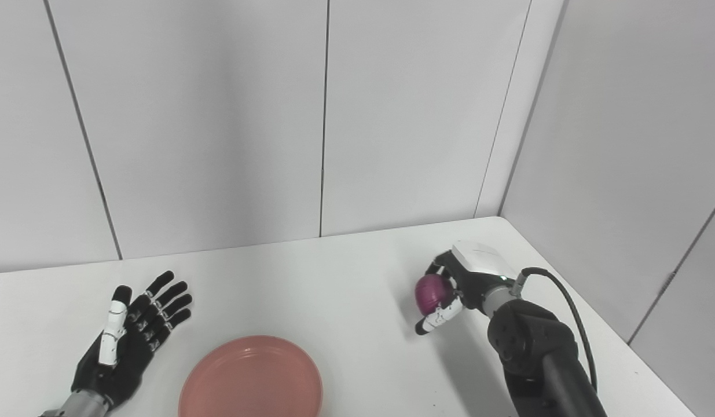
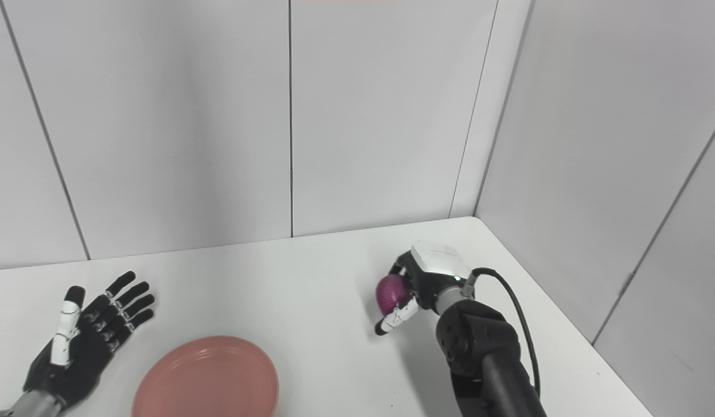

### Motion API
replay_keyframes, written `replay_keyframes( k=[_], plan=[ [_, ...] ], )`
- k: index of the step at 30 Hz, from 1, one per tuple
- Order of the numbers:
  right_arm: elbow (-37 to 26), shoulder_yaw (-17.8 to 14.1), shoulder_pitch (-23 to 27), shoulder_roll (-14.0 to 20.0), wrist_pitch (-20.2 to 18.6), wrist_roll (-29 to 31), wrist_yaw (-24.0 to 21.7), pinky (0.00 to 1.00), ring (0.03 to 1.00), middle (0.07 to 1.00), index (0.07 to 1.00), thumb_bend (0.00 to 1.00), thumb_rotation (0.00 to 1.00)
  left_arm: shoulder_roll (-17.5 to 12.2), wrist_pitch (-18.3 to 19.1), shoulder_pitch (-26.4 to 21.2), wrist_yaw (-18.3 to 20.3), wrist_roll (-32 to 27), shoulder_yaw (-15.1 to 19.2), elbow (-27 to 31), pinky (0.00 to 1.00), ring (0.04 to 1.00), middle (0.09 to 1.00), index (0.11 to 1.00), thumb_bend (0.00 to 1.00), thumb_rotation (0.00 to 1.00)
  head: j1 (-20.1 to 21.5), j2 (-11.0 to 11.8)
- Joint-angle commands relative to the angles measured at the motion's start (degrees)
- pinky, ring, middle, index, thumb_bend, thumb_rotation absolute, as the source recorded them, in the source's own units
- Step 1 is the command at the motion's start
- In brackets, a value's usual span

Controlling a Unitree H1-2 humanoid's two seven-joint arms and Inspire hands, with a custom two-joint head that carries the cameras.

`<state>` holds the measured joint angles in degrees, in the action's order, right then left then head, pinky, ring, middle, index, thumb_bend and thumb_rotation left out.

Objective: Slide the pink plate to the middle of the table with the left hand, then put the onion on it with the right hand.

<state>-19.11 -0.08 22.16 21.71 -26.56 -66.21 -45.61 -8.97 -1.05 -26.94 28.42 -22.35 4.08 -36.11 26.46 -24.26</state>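
Holding the onion (image 1: 430,292) is the right hand (image 1: 458,286). The onion is round and purple. The fingers (image 1: 438,319) of this hand curl around it, so the hand is closed on the onion. One white and black finger sticks out under the onion and points toward the middle of the tabletop (image 1: 311,284). The onion looks like it is up off the tabletop, with a soft shadow below it. The hand and onion are over the right part of the tabletop, closer to the far right corner than to the near edge. A black cable (image 1: 571,315) bends from the wrist down along the dark arm.

The pink plate (image 1: 251,379) sits flat at the near edge of the tabletop, a little left of the middle. Part of the plate is cut off by the bottom of the picture. Nothing is on the plate. The onion is well apart from it, off to the right and farther back.

The left hand (image 1: 128,341) is over the left part of the tabletop, just beside the plate but not touching it. This hand is open, with its fingers spread and stretched out toward the back wall (image 1: 218,116). It holds nothing.
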Motion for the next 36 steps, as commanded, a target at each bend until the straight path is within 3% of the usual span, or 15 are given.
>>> replay_keyframes(
  k=[1, 2, 5, 11, 18, 28, 36],
  plan=[
    [-3.57, -0.04, 3.51, 0.22, -0.22, 1.36, -1.09, 0.20, 0.273, 0.392, 0.603, 0.87, 0.24, 0.14, 5.99, 6.21, -2.30, 2.43, -1.06, -3.05, 0.89, 0.884, 0.882, 0.880, 0.76, 0.87, -1.40, -0.79],
    [-4.69, 0.34, 3.84, 0.05, -0.16, 2.21, -1.65, 0.20, 0.272, 0.391, 0.601, 0.87, 0.24, 0.34, 5.62, 6.33, -2.36, 2.60, -1.32, -2.87, 0.89, 0.884, 0.882, 0.880, 0.76, 0.86, -2.97, -1.70],
    [-7.23, 1.62, 4.69, -0.09, 0.01, 3.88, -3.11, 0.29, 0.378, 0.503, 0.604, 0.88, 0.26, 1.01, 5.33, 6.79, -2.97, 3.19, -2.16, -1.61, 0.88, 0.878, 0.879, 0.872, 0.81, 0.85, -5.99, -3.63],
    [-9.48, 3.86, 6.71, -0.35, 0.11, 5.70, -5.30, 0.34, 0.418, 0.507, 0.610, 0.89, 0.28, 2.85, 7.65, 8.14, -5.90, 4.14, -3.93, 3.36, 0.89, 0.879, 0.886, 0.876, 0.85, 0.85, -14.26, -6.86],
    [-10.00, 6.68, 7.98, -1.40, 0.82, 8.40, -5.41, 0.30, 0.385, 0.479, 0.603, 0.88, 0.27, 4.95, 10.27, 9.47, -9.24, 4.95, -4.97, 7.82, 0.89, 0.878, 0.887, 0.890, 0.84, 0.86, -21.02, -7.93],
    [-8.93, 12.38, 8.63, -2.26, 2.13, 11.61, -4.05, 0.31, 0.400, 0.501, 0.583, 0.92, 0.28, 6.72, 11.14, 9.88, -12.14, 5.11, -5.81, 9.16, 0.91, 0.888, 0.884, 0.882, 0.82, 0.86, -25.64, -8.22],
    [-10.17, 13.43, 8.09, -1.61, 2.12, 14.34, -4.31, 0.35, 0.431, 0.526, 0.601, 0.88, 0.29, 8.19, 12.41, 10.29, -14.02, 5.43, -6.07, 10.50, 0.90, 0.884, 0.877, 0.886, 0.82, 0.86, -29.06, -8.66]
  ],
)
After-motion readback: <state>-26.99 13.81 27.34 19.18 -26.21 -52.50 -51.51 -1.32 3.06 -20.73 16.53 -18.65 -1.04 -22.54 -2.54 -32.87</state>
